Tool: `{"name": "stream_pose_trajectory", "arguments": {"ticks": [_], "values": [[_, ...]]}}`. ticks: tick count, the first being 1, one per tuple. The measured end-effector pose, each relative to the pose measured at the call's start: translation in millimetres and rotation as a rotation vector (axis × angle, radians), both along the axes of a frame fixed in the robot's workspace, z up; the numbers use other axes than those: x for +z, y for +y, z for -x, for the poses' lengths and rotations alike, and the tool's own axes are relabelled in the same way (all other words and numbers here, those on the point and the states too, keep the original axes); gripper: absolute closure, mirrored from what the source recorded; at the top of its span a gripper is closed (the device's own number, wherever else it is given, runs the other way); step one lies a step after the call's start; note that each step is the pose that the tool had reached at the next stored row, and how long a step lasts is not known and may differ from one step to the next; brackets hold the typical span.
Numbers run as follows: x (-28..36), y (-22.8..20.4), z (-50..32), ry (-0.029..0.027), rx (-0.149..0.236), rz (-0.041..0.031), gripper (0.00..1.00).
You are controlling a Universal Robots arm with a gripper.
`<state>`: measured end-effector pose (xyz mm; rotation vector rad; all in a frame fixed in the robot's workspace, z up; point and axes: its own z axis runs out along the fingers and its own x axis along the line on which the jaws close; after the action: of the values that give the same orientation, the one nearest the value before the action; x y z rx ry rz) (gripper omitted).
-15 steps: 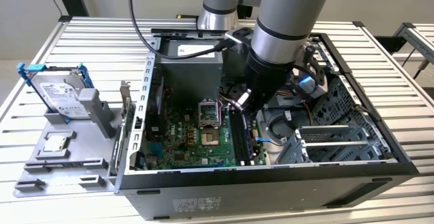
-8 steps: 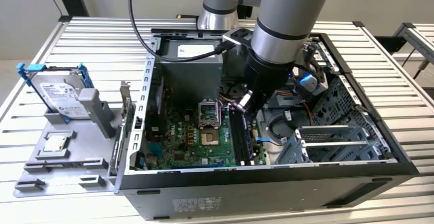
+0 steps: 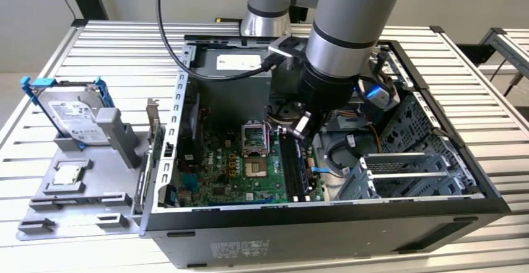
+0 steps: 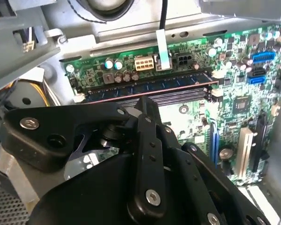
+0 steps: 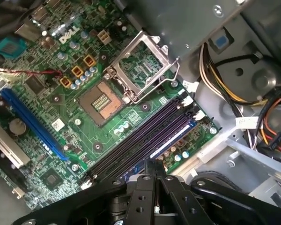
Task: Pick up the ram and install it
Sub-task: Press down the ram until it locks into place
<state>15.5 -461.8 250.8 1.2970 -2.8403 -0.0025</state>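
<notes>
1. The ram [image 4: 150,87] is a long, narrow, dark blue board with a row of flat dark chips along its face. It stands upright on edge in a slot on the motherboard [image 4: 234,112]. In the second wrist view it occupies the slot on the far side of the bank from the camera, next to the board edge with the white power connector [image 4: 143,63]. White latches sit at both ends of the slot.
2. The other slots [image 5: 145,136] run parallel beside it. They are black with purple edges and hold nothing.
3. The gripper [image 4: 145,102] has its two black fingers pressed together. Its tip hangs just over the middle of the ram's top edge. Contact cannot be confirmed. In the first wrist view the closed tip [image 5: 155,169] points at the slot bank.
4. The socket [image 5: 99,101] lies near the slots, with its metal frame [image 5: 140,65] swung open.
5. White print and a small white sticker [image 5: 57,124] mark the motherboard. A long blue expansion slot [image 5: 30,122] lies well apart from the ram.
6. In the exterior view the arm reaches down into the open case [image 3: 331,236], with the gripper [image 3: 301,124] above the slots.
7. On the exterior view's left, a grey tray [image 3: 83,199] carries a drive [image 3: 70,118] with a white printed label, held in a blue bracket, and a square silver chip [image 3: 66,174].
8. Case and tray rest on a slatted table [image 3: 124,44].
</notes>
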Motion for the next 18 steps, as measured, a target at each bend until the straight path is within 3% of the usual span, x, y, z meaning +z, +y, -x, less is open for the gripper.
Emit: {"name": "stream_pose_trajectory", "arguments": {"ticks": [18], "values": [[0.0, 0.0, 0.0, -0.0001, 0.168, 0.0028, 1.00]]}}
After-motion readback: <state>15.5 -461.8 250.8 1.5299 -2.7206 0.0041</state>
